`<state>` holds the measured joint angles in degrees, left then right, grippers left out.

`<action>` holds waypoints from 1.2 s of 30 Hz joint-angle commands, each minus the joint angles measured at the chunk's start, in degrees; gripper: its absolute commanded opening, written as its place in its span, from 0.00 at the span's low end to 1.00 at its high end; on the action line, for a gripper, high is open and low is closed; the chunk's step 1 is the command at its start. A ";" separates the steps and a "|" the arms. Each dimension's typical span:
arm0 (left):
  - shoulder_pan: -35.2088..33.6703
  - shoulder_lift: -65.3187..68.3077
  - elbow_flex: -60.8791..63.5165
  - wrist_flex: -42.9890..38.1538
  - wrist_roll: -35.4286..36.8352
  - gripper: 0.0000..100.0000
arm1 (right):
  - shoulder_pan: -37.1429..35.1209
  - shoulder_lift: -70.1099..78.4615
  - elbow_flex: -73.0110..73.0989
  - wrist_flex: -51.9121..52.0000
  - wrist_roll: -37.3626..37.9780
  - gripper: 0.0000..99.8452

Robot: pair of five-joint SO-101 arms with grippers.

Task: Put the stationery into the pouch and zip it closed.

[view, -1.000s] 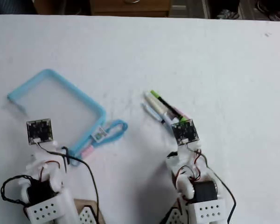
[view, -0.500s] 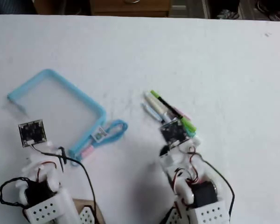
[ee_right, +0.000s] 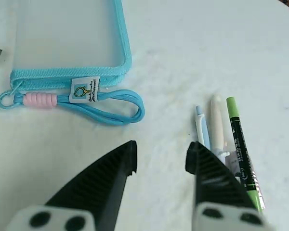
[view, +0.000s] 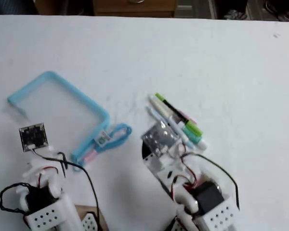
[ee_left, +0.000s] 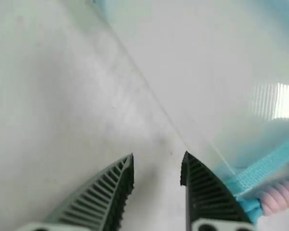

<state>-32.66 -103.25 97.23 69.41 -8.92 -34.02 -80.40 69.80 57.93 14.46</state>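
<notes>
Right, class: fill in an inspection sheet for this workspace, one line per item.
Surface: white table.
Job's things: clear blue-edged pouch lying flat, strap at its corner; pens in a bunch outside it.
Clutter: nothing seen.
Grippers: left gripper open by the pouch's corner; right gripper open between strap and pens.
Cables: black cable behind the left gripper; red wires behind the right gripper.
Surroundings: wooden furniture past the table's far edge.

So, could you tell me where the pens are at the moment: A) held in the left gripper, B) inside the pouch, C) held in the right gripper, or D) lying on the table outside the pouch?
D: the pens lie on the table, apart from the pouch, and the left gripper and right gripper are open and empty.
</notes>
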 commanded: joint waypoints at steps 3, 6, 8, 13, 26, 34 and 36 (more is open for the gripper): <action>-0.13 -0.57 -0.26 -0.70 -0.18 0.18 | -1.98 27.38 -16.88 0.84 2.02 0.18; -0.13 -0.57 -0.26 -0.79 0.35 0.18 | -6.46 40.48 -24.00 4.62 6.24 0.20; -0.13 -0.57 -0.26 -0.79 0.35 0.18 | -8.48 47.69 -28.31 4.79 6.42 0.22; -0.13 -0.57 -0.26 -0.79 0.35 0.18 | -9.89 61.14 -40.44 4.62 9.93 0.22; -0.13 -0.57 -0.26 -0.79 0.26 0.18 | -8.75 94.99 -63.03 3.47 14.95 0.22; -0.13 -0.57 -0.26 -0.79 0.00 0.18 | -5.76 108.18 -71.56 6.46 24.18 0.08; -0.13 -0.57 -0.26 -0.79 -0.09 0.18 | -6.02 109.23 -73.58 8.66 26.99 0.02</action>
<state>-32.66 -103.25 97.23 69.41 -8.92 -39.82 27.74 -0.88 63.91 37.32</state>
